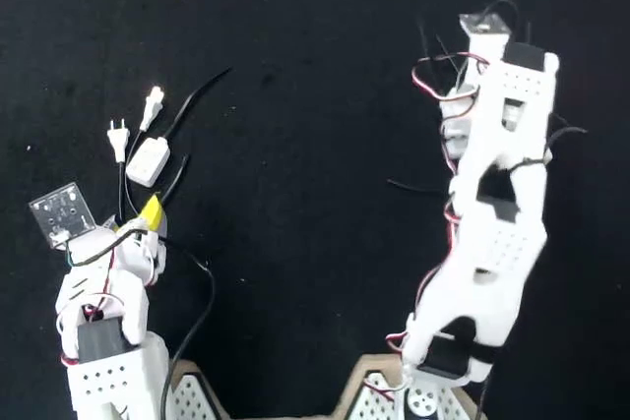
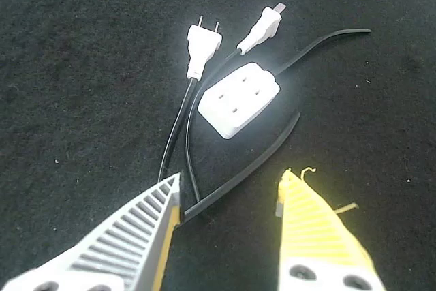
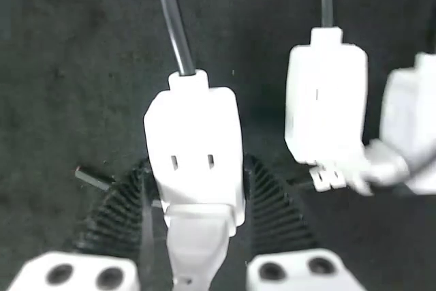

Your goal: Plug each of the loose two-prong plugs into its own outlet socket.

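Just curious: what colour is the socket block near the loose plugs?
The socket block is white, clearest in the left wrist view.

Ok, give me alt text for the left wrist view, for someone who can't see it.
An open claw, one grey finger and one yellow finger, hangs over a black table near a white outlet block. Beyond the block lie a loose two-prong plug and a second plug, both on black cords.
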Motion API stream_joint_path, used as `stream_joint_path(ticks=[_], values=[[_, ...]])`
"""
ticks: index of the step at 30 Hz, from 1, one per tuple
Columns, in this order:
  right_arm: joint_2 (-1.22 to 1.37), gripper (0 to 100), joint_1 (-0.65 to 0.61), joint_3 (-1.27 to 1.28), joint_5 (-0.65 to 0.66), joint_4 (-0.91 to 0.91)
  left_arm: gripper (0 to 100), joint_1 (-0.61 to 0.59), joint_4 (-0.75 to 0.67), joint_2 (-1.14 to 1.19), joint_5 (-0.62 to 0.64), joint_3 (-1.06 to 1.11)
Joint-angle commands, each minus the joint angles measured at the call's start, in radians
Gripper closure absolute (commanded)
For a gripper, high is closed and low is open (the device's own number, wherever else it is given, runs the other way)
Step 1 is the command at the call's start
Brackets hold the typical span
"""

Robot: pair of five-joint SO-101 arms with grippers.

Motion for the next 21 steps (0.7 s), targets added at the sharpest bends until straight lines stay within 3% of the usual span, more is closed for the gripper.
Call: stream_joint_path(ticks=[1, 5, 10, 16, 21], values=[[0.12, 98.7, 0.014, -0.208, -0.025, 0.054, 77, -0.012, -0.011, -0.008, 0.008, -0.01], [0.242, 98.7, 0.044, -0.361, -0.114, 0.084, 77, -0.012, -0.011, -0.008, 0.008, -0.01], [0.372, 97.9, 0.057, -0.538, -0.121, 0.124, 77, -0.012, -0.011, -0.008, 0.008, -0.01], [0.437, 78.7, 0.035, -0.694, -0.114, 0.215, 77, -0.012, -0.011, -0.008, 0.008, -0.01], [0.383, 79.5, -0.014, -0.697, -0.043, 0.218, 77, -0.012, -0.011, -0.008, 0.008, -0.01]])
